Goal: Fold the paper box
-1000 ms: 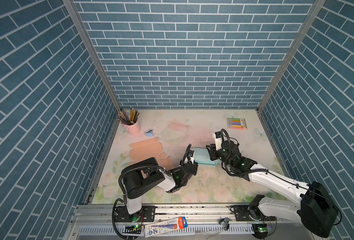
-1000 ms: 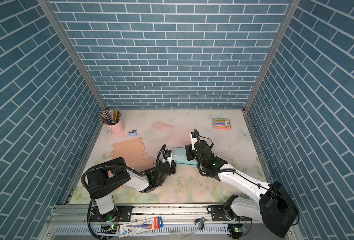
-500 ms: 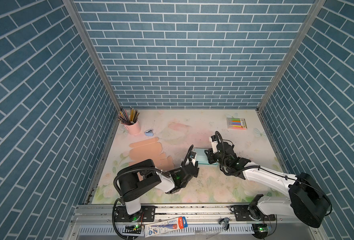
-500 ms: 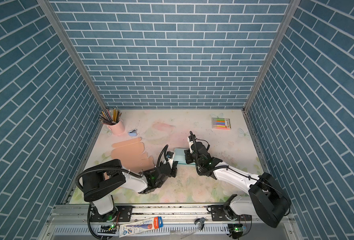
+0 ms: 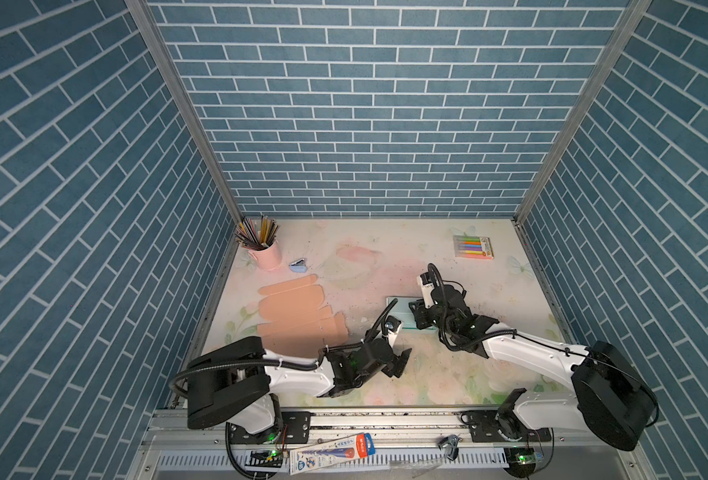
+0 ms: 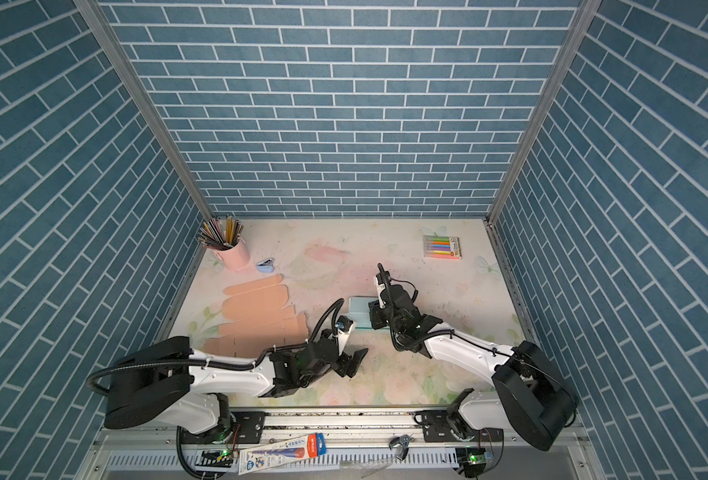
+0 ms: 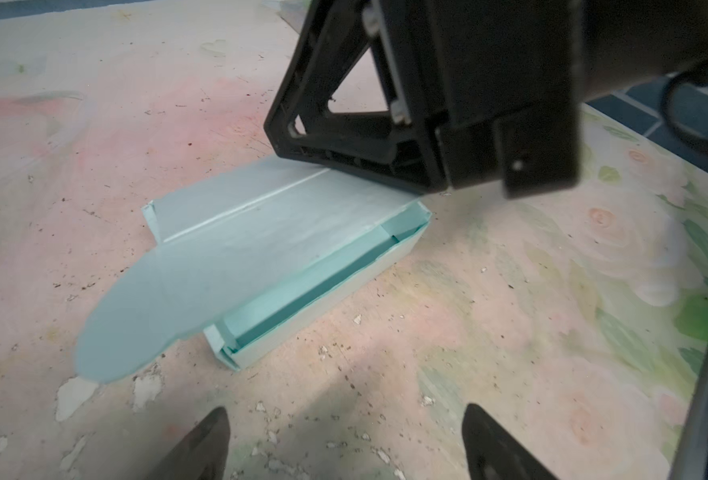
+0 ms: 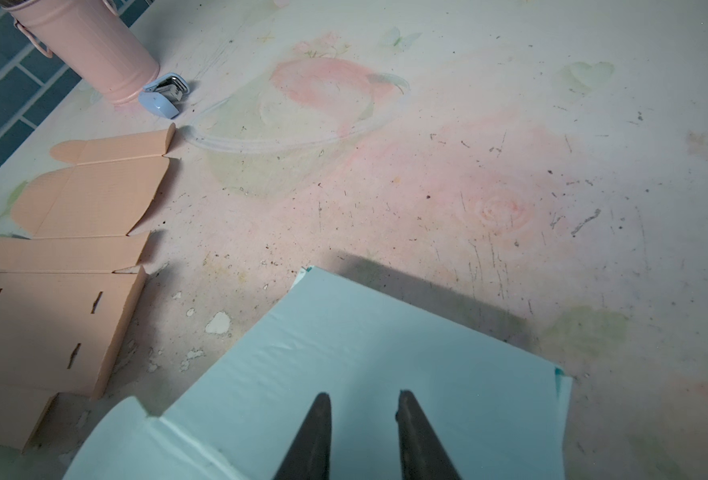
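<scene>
The teal paper box (image 7: 323,307) sits near the middle of the desk (image 5: 385,257), its lid (image 8: 364,353) lying loose. The right gripper (image 8: 362,395) presses that lid, fingers a narrow slit apart around nothing, and the left gripper (image 7: 346,415) gapes wide and empty nearer the front edge. A one-sided push could skid the box or spring the lid. The box's far side is hidden behind the right gripper, and the rounded flap (image 7: 136,316) looks, perhaps, untucked.

Your right fingers (image 8: 312,440) hang slightly parted over the pale teal box (image 8: 364,357), with nothing between them. Near it on the scuffed floral surface (image 8: 510,145) lies flat peach cardboard (image 8: 52,316). Farther off, a blue stapler (image 8: 163,97) sits just beside a pink cup (image 8: 90,45).
</scene>
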